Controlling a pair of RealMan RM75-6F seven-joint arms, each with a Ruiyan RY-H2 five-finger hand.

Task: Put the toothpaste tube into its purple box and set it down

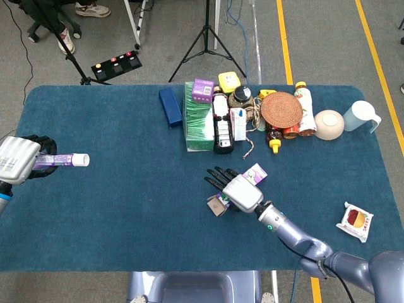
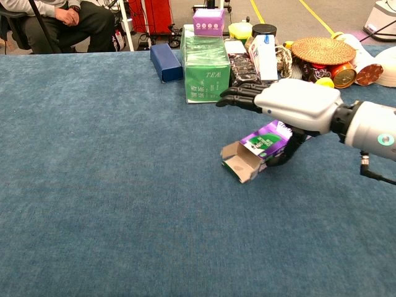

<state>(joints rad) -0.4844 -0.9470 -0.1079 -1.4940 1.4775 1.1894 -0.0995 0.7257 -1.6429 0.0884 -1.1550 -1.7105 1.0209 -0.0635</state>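
Only your head view is showing the left robot hand (image 1: pixel 17 160) gripping the toothpaste tube (image 1: pixel 62 160); your right robot hand (image 2: pixel 291 105), fingers extended, is lying over the purple box (image 2: pixel 260 147).

Table (image 1: pixel 126 227) covered in blue carpet-like cloth. Along its far edge, left to right: a dark blue box (image 1: pixel 170 106), a green tea box (image 1: pixel 198 122), a dark bottle (image 1: pixel 221 129) lying down, a small white carton (image 1: pixel 238 123), a woven round mat (image 1: pixel 281 108), a cream bowl (image 1: pixel 329 124) and a white jug (image 1: pixel 364 116). A purple box (image 1: pixel 254 172) lies near the centre with its open flaps toward the left, and a small snack packet (image 1: pixel 357 221) lies near the right edge.
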